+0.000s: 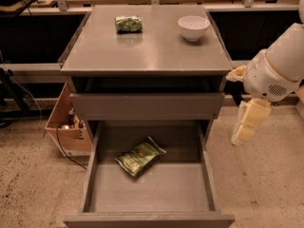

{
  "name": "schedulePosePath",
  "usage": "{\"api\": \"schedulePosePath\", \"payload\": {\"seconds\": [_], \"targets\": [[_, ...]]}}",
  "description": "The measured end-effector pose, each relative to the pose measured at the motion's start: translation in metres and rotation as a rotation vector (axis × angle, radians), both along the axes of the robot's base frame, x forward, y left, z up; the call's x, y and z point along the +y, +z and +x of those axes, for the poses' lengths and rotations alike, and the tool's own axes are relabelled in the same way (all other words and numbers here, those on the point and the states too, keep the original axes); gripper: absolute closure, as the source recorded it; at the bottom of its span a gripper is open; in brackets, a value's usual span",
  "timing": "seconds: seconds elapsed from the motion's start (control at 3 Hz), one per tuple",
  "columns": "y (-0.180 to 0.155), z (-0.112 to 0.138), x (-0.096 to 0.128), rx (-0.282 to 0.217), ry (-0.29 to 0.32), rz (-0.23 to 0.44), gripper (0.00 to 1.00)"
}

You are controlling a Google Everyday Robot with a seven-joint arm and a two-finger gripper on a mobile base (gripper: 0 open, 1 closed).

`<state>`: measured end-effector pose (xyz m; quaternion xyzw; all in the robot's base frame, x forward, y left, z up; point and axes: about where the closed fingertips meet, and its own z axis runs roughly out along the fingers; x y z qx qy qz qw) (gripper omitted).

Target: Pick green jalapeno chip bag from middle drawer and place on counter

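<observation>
- The gripper (248, 123) hangs empty outside the cabinet, pointing down. It is fully open.
- The chip bag (140, 156) lies flat on the drawer (208, 177) floor, lower than the gripper and well off to its left. It sits slightly askew toward the back half, with the drawer's right wall between the two.
- The bag looks light, puffy and crinkled. Its foil is probably slick and will give under pressure, and the chips inside would crush under a hard squeeze.
- A sensible hold is a gentle pinch across the raised middle or along a sealed end. The floor is flat, so scooping under the bag looks hard.
- The drawer walls are tall, so the approach has to come from above, and the closed drawer front (147, 106) overhangs the back.
- The counter (147, 51) is above and to the left of the gripper. It is smooth and a little glossy, so the bag may slide when set down.
- A rolled green packet (128, 23) and a white bowl (193, 27) stand near the counter's far edge, leaving its near half free.
- A cardboard box (64, 127) sits on the speckled floor (266, 184) beyond the cabinet's far side.
</observation>
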<state>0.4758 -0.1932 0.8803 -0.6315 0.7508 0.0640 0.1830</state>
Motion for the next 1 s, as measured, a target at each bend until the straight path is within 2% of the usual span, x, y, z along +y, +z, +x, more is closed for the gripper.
{"api": "schedulePosePath", "payload": {"seconds": [0.67,1.0], "targets": [[-0.111,0.012,0.045,0.108,0.088,0.157,0.0],[-0.16,0.01,0.064,0.181,0.083,0.221,0.0]]}}
